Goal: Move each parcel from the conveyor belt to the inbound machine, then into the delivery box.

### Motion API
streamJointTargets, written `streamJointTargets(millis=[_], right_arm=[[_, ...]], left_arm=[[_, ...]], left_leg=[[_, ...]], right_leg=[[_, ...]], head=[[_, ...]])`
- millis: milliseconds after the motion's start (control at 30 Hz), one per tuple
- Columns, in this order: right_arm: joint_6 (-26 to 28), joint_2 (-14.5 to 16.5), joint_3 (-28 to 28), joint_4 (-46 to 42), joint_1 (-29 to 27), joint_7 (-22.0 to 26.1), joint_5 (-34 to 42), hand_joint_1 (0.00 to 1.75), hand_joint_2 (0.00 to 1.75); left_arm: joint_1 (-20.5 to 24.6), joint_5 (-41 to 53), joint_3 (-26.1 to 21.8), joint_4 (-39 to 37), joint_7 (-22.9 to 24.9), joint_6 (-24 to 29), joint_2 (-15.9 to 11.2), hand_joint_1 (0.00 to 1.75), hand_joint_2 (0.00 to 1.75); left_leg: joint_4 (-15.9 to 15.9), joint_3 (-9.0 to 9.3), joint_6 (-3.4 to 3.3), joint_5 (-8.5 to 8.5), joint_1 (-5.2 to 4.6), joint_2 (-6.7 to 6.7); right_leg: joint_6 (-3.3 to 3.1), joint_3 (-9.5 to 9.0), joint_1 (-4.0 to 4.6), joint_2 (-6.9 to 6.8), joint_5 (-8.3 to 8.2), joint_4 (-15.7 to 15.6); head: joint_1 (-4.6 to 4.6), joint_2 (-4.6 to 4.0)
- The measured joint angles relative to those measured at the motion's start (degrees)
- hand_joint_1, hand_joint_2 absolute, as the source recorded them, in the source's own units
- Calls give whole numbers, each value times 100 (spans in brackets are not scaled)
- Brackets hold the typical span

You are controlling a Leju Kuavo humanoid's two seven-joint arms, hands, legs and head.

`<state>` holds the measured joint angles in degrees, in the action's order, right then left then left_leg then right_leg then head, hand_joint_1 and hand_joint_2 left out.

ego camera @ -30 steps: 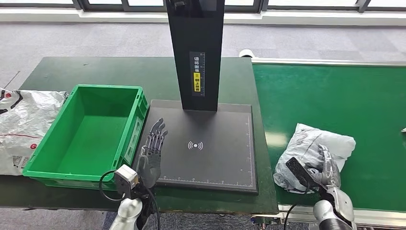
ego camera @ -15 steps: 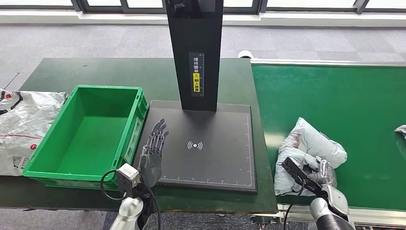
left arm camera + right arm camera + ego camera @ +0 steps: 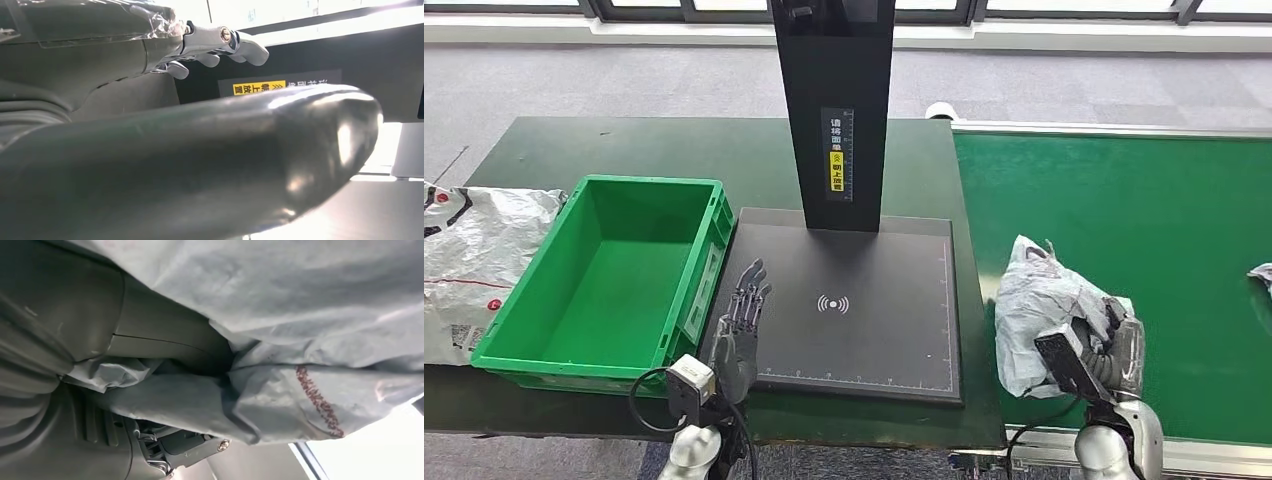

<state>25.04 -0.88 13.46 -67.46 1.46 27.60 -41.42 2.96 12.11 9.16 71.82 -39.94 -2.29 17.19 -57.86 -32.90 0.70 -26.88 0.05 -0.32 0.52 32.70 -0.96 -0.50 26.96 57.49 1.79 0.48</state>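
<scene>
On the conveyor belt [image 3: 1124, 200], at its near edge just beside the inbound machine [image 3: 864, 300], my right hand [image 3: 1114, 350] has the grey parcel [image 3: 1039, 305] in its grasp. From the head view the fingers are curled into the bag's right side, and the right wrist view shows the film bunched and creased against the palm, so I count it as held.

It is a soft poly mailer, crumpled and puffed up, with loose folds standing off the top. I judge it light, with soft contents that will shift. The film looks slick and slack, so a hold on the skin alone could let the bag sag, swing or slide out. I would rather close around the bulk of it than pinch a fold, and keep it low over the edge of the scan plate.

My left hand [image 3: 742, 330] rests at the left border of the machine's black plate, next to the green delivery box [image 3: 544, 330]. Its fingers lie straight and slightly apart, holding nothing. White bags [image 3: 474, 250] lie on the table to the left of the box.
</scene>
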Motion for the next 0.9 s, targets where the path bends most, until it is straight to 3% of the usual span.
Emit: streamJointTargets(millis=[233,533,667,900], right_arm=[[43,390,-400,-1856,-825,72,-188,175,175],[236,492,-805,-2505,-975,217,-430,175,175],[172,498,-1349,-2036,-410,-173,-836,175,175],[229,691,-1898,245,955,-169,-655,175,175]], left_arm=[[-23,229,0,184,34,102,4,0,0],[-108,-266,0,480,-13,-94,2,0,0],[-130,-535,0,783,-21,-185,-1,0,0],[-115,-586,75,837,-20,-313,1,0,0]], left_leg=[[1,-4,4,-3,0,4],[-1,-6,2,-2,-1,7],[0,2,5,0,3,21],[-1,-1,6,22,8,11]], right_leg=[[0,6,-1,3,5,0],[3,2,-1,6,0,1],[0,3,2,21,-2,2],[-5,3,7,10,-18,3]], head=[[0,0],[0,0],[1,0],[0,0]])
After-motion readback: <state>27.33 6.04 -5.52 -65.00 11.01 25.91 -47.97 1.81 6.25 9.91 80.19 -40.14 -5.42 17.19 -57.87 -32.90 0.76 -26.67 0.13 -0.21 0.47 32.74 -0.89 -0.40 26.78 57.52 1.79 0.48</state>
